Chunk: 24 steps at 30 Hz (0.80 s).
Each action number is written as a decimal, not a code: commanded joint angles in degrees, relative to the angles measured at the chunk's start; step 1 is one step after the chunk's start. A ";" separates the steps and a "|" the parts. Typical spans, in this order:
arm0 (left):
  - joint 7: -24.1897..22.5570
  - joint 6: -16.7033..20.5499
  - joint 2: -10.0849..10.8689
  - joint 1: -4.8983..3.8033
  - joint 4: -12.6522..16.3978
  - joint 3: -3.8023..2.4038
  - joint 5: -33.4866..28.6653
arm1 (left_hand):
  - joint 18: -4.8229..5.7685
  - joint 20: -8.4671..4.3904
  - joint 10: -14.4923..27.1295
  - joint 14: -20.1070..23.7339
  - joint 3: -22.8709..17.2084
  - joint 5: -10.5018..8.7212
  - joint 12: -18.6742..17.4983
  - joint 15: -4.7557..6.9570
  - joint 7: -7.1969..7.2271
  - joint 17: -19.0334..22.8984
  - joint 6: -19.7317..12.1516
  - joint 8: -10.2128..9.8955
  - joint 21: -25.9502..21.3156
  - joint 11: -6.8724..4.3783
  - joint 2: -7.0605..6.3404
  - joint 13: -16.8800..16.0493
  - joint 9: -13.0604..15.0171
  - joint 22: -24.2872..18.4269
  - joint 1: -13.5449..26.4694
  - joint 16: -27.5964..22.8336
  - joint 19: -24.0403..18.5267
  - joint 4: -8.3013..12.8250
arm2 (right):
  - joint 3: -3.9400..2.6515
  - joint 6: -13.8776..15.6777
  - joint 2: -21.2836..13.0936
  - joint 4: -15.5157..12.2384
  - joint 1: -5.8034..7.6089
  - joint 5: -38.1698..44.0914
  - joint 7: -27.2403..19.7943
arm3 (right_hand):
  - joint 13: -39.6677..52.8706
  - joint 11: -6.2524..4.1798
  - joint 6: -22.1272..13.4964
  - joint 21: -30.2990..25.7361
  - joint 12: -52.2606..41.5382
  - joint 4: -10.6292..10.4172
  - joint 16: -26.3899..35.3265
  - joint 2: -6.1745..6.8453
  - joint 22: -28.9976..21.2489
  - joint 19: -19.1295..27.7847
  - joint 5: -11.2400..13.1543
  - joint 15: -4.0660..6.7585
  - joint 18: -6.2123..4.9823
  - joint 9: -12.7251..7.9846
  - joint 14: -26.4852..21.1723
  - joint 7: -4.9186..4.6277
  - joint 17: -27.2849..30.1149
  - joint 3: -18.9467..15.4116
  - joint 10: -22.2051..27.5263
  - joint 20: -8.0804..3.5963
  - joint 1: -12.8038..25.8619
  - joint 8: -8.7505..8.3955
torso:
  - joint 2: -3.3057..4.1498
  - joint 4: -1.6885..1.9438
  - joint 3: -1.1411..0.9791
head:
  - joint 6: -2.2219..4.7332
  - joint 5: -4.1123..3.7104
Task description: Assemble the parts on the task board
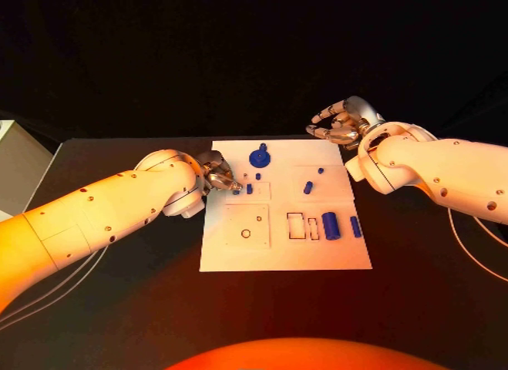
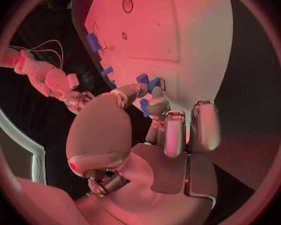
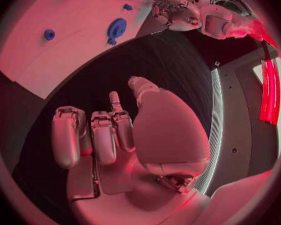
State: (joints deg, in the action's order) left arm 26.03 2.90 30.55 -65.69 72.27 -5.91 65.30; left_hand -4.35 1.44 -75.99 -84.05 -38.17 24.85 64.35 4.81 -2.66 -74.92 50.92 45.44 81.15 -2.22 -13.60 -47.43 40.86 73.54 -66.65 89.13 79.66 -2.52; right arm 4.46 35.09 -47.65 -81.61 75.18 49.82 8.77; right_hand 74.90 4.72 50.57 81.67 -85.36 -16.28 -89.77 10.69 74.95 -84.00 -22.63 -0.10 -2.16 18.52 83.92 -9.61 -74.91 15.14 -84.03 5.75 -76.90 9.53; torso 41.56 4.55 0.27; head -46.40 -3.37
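reaching for a small blue peg (image 2: 154,83) with thumb and fingertip, the left hand (image 1: 217,174) sits at the left edge of the white board (image 1: 278,254), over its upper half; the other fingers (image 2: 203,125) of that hand are curled in toward the palm. another blue bit (image 2: 143,106) shows against the fingers lower down, though whether it is held cannot be told. just beside the hand, on the board, stand two short blue pegs (image 1: 254,183). further out lie a round blue knob (image 1: 260,158) near the far edge, two more pegs (image 1: 314,179) on the right half, and two blue cylinders (image 1: 339,226) side by side near the right edge, next to rectangular cut-outs (image 1: 301,226). a small ring-shaped hole (image 1: 246,233) marks the near left square.

the right hand (image 1: 341,123) hovers off the board's far right corner above the black table (image 1: 432,262), fingers curled loosely inward, holding nothing.
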 commanded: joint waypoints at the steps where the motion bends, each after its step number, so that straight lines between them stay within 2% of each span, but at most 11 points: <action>1: 1.35 -1.50 0.17 0.51 -0.25 0.39 1.41 | 0.56 -0.02 -0.35 -5.59 -3.46 0.22 0.11 0.26 0.68 -13.88 1.15 -0.28 0.20 -0.03 1.25 0.03 0.07 0.09 -1.96 0.21 0.27 3.64 | -0.02 -0.55 0.03 0.00 -0.04 0.36 -0.69 | 10.61 -0.01 -0.29 -0.30 -0.30 -0.13 0.02 0.09 7.10 -3.31 -0.18 -0.02 -0.02 -0.07 5.93 -0.04 -14.51 0.31 -1.23 -0.12 0.45 0.25 | -0.01 0.00 0.02 | 0.01 0.03; 7: 1.45 -1.09 0.36 0.51 -0.21 0.39 2.11 | 0.56 -0.02 -0.35 -5.59 -3.55 0.23 0.07 0.26 0.67 -13.85 1.20 -0.29 0.19 -0.02 1.31 0.07 0.08 0.07 -2.06 0.19 0.26 3.66 | -0.02 -0.54 -0.01 -0.03 -0.04 0.36 -0.71 | 10.61 -0.01 -0.29 -0.30 -0.30 -0.13 0.02 0.09 7.10 -3.31 -0.18 -0.02 -0.02 -0.07 5.93 -0.04 -14.51 0.31 -1.23 -0.12 0.45 0.25 | 0.03 0.00 0.06 | 0.03 0.05; 24: 1.62 -0.95 0.84 0.52 0.30 0.38 2.52 | 0.55 -0.03 -0.43 -5.62 -3.71 0.22 0.09 0.25 0.64 -13.96 1.29 -0.29 0.17 0.00 1.46 -0.03 0.11 0.03 -2.25 0.25 0.24 3.68 | -0.02 -0.53 -0.11 -0.08 -0.05 0.37 -0.71 | 10.60 0.00 -0.30 -0.31 -0.30 -0.14 0.02 0.13 7.10 -3.31 -0.37 -0.03 -0.02 -0.07 5.93 -0.04 -14.51 0.42 -1.22 -0.12 0.55 0.26 | 0.03 -0.02 -0.02 | -0.46 0.02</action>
State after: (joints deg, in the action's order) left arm 26.56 2.99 31.48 -65.60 72.52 -5.85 67.19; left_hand -4.35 1.45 -75.99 -84.05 -38.19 24.90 64.35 4.80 -2.76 -74.92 51.02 44.96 81.15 -2.20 -13.59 -47.38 40.66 73.53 -66.64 89.13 79.65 -2.53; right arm 4.46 35.09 -47.73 -81.64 75.16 49.85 8.70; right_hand 74.90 4.72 50.57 81.66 -85.36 -16.45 -89.77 10.70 74.93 -84.00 -22.62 -0.10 -2.15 18.52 83.92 -9.61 -74.91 15.30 -84.03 5.75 -76.90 9.53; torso 41.57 4.53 0.30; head -46.77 -3.32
